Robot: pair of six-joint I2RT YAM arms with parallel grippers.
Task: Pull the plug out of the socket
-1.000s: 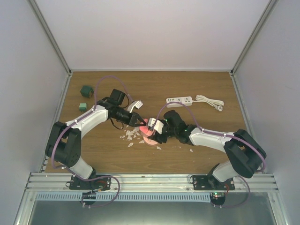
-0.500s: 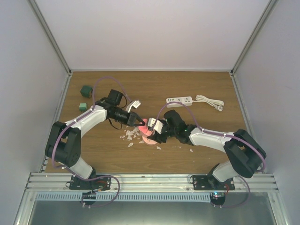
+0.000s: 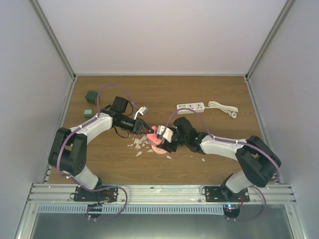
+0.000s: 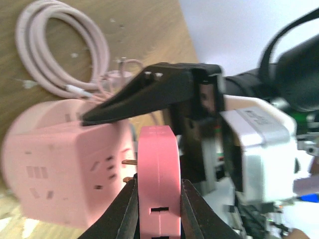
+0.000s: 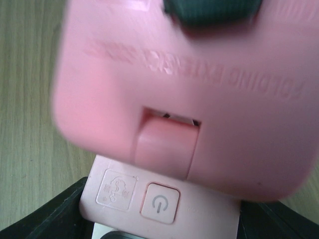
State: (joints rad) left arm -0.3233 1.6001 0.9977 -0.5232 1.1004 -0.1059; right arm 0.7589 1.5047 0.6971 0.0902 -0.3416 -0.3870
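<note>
From above, the left gripper [image 3: 146, 128] and right gripper [image 3: 160, 135] met at the pink socket [image 3: 157, 142] mid-table [image 3: 214, 94]. Left wrist: the left gripper pinched the plug [image 4: 158, 149], its prongs [image 4: 128, 162] partly withdrawn. Right wrist: the right gripper clamped the socket.

Right wrist: socket [image 5: 189, 99] blurred, fills my frame, edges cropped. Left wrist: plug [image 4: 158, 169] cut off at bottom edge. From top, I can't read their joint, too small.

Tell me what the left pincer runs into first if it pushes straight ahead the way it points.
Probably a black finger of the right pincer, lying across the pink socket cube just beyond the plug that the left pincer grips. The cube sits to the side; depth is unclear.
</note>
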